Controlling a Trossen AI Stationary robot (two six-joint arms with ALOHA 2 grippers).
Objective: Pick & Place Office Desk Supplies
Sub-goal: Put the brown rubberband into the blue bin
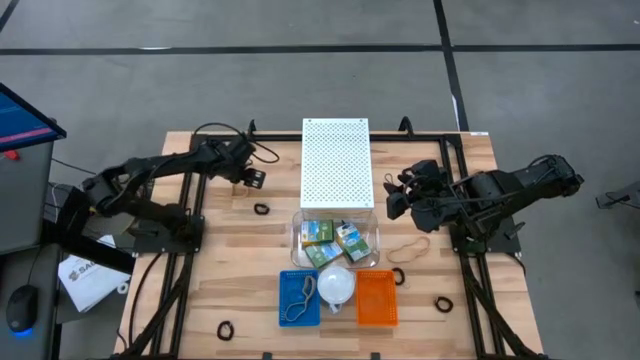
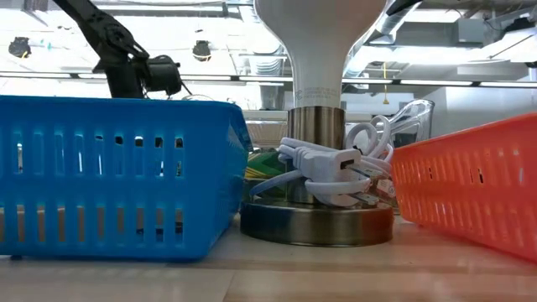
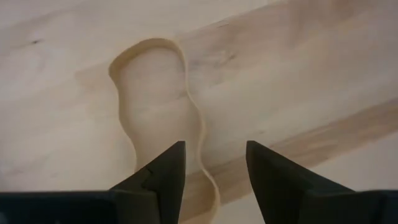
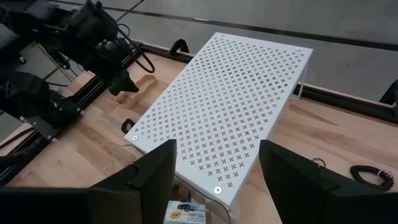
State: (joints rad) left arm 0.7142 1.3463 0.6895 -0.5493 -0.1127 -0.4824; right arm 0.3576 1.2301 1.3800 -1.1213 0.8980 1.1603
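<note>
Nearest the left wrist camera: left tool (image 3: 214, 171) down at the table (image 3: 311, 74), jaws apart, straddling one strand of a tan rubber band (image 3: 155, 112), nothing clamped yet. Band's long axis runs straight ahead of the tool, far-left on the table. Left arm is clearly nearer. Farther right, right tool (image 1: 398, 195) hangs released beside the white perforated panel (image 1: 336, 160).

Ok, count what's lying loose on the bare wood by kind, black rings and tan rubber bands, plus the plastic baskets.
Black rings: 5
Tan rubber bands: 2
Plastic baskets: 2, one blue, one orange
Total: 9
</note>
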